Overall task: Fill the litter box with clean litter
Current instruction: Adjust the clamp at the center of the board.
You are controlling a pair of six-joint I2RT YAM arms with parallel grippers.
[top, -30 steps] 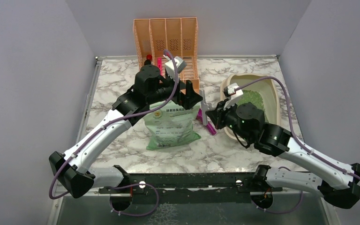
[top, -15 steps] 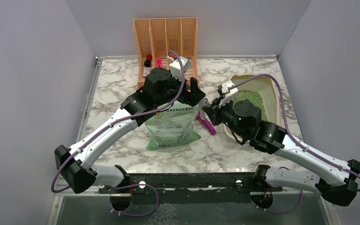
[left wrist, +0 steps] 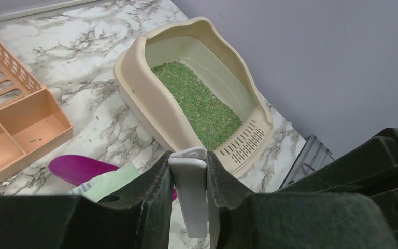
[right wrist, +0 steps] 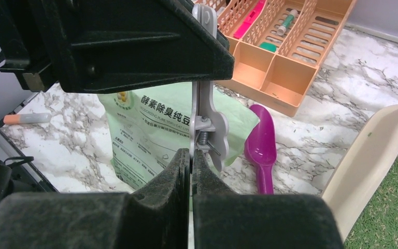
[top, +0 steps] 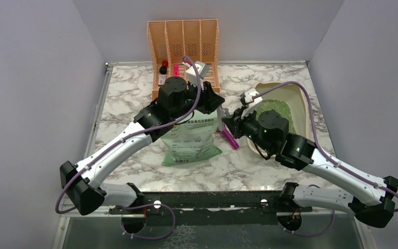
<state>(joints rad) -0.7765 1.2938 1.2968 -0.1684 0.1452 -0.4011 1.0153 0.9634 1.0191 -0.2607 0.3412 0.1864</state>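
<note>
Clip [left wrist: 189, 199] stands upright, squeezed in the left hand [left wrist: 188, 168]; right hand [right wrist: 190, 166] pinched shut just beneath it; litter box [top: 299, 96] lies rightward, nearer the right arm.

We note a peach organizer [top: 184, 39] at the far edge of the surface [top: 129, 93], a green bag [top: 192, 145] standing before it, a purple scoop [top: 231, 139] beside the bag, a grey clip [right wrist: 207, 129] upright.

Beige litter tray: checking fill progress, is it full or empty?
Partly filled: loose green granules lie on the floor of the beige rounded plastic litter tray, well below its rim.
</note>
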